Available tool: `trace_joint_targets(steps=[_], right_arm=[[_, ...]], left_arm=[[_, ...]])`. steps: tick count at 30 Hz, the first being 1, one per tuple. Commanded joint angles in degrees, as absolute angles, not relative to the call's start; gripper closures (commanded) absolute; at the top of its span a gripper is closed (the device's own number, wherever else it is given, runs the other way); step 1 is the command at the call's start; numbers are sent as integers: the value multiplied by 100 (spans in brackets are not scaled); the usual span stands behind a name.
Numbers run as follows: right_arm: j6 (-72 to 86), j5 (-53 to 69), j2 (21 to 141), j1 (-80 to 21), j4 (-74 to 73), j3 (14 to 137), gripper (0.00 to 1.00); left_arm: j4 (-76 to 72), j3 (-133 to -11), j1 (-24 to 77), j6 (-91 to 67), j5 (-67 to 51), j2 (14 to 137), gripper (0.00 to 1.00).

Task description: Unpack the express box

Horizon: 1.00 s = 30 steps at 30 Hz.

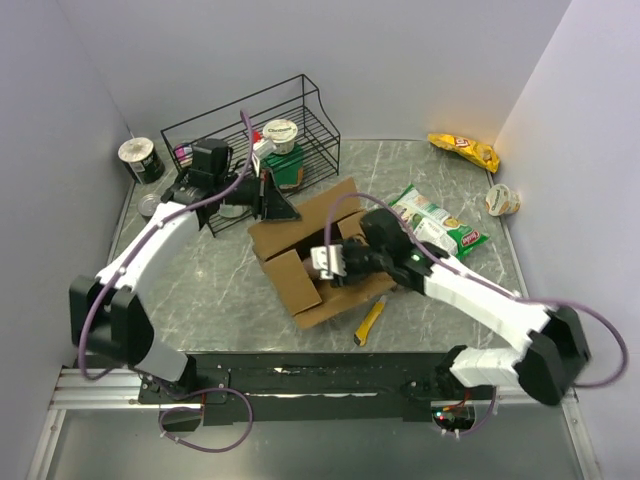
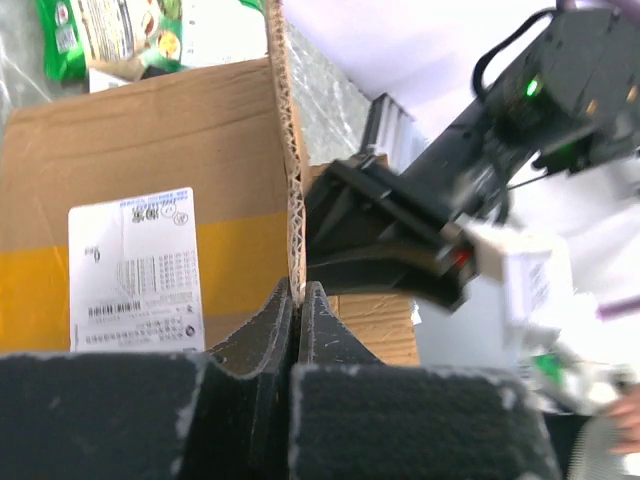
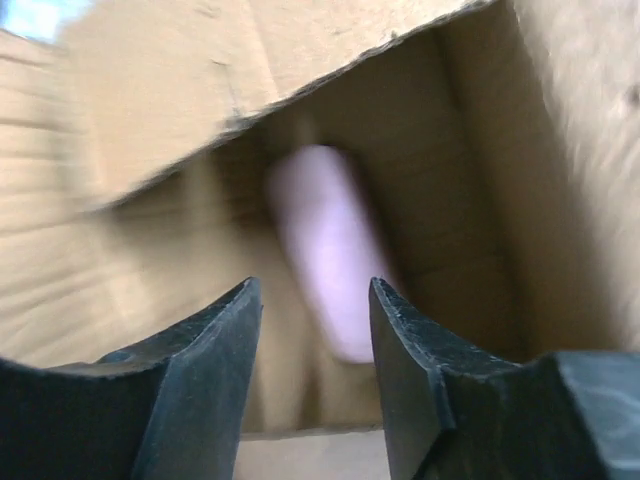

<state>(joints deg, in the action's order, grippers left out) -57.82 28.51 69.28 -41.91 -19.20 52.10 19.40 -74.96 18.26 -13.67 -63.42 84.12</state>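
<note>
Step in hand: reaching in for contents. The express box [image 1: 292,275] sits mid-table btwn the 2 arms, flaps up. L gripper [image 2: 297,292] is pinched shut on a flap edge. R gripper [image 3: 315,290] points into the box, jaws apart, nothing btwn them; a pale blurred item [image 3: 330,240] lies just ahead. Next move prob needs advancing, then closing on it. White shipping label [image 2: 135,265]: barcode visible, print too small to read

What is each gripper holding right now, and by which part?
The left gripper pinches the express box by the corrugated edge of a raised flap. The right gripper is open inside the box, holding nothing.
</note>
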Motion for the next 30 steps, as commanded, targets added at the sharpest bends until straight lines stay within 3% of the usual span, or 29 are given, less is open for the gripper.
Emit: trace_joint_targets(steps=[1, 9, 18, 19, 20, 21, 25, 30], right_arm=[[-6660, 2436, 7890, -4219, -1968, 5940, 43], [-7655, 2557, 9175, -4236, -3110, 6978, 35], [-7989, 2428, 10194, -4192, -3455, 7181, 20], [-7972, 2339, 10308, -4184, -3385, 7198, 17], [-7954, 2260, 10536, -4184, -3323, 7216, 1], [-7911, 2120, 10651, -4192, -2957, 7198, 0], [-7883, 1574, 11249, -4157, -2820, 7382, 2], [-8147, 1784, 11558, -4096, -3479, 7611, 22]], left_arm=[[1345, -7620, 1670, -2196, -7004, 8928, 99], [1388, -7769, 1521, -2558, -7777, 9527, 99], [2995, -8462, 1204, -1328, -8235, 10467, 99], [3180, -8560, 1178, -1171, -8261, 10624, 99], [3573, -8656, 1160, -864, -8288, 10713, 99], [3751, -8840, 1151, -731, -8305, 10792, 99], [4289, -9149, 1073, -317, -8394, 11144, 99], [4070, -9202, 941, -527, -8350, 11180, 99]])
